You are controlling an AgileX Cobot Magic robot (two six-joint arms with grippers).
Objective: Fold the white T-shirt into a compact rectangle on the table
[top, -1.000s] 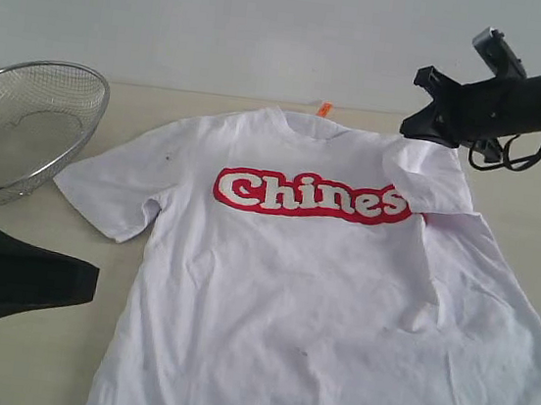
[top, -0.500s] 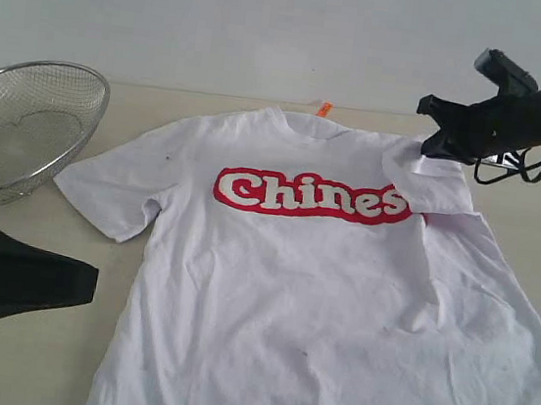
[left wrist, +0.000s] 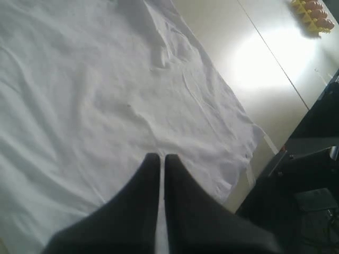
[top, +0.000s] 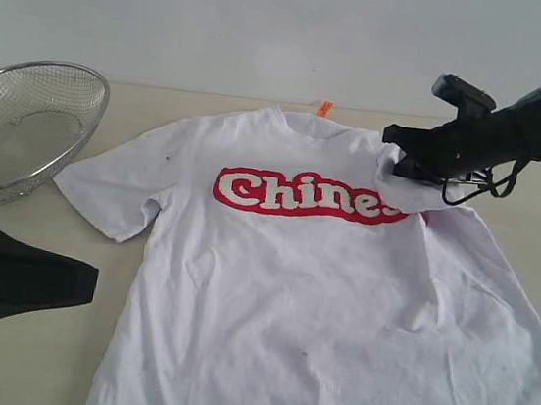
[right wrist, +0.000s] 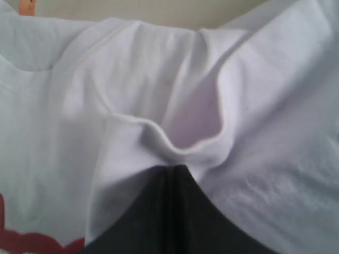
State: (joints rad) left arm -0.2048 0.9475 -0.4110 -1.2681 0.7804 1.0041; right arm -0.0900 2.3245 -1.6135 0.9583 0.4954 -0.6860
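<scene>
Since a second ago the right gripper [top: 396, 149] has dropped and swung inward from beyond the shoulder. It has drawn the folded-over sleeve [top: 412, 188] further across the chest, so the cloth now hides the last letter of the red lettering [top: 296, 194].

At the far left a wire basket [top: 66, 98] sits tilted on the table [top: 532, 240], almost touching the shirt's spread sleeve. Below it the left gripper [top: 92, 287] hangs in the air at the near left, just beside the shirt's side edge and pointing toward it. It does not rest on the table. In its own camera the left gripper [left wrist: 161, 157] is clenched, its black fingers pressed nearly together with nothing between them, and the wrinkled white cloth [left wrist: 106, 95] spreads beyond their tips.

The white T-shirt [top: 318, 297] lies front-up across the middle of the table, with the other sleeve [top: 109, 193] spread flat toward the basket. Its lower hem runs out of view at the near edge. An orange neck tag [top: 324, 108] pokes out behind the collar.

On the right, the gripper sits over the shoulder, touching the cloth. Its wrist camera shows the right gripper [right wrist: 174, 168] closed tight with nothing pinched, its fingertips pressing against the sleeve cloth.
</scene>
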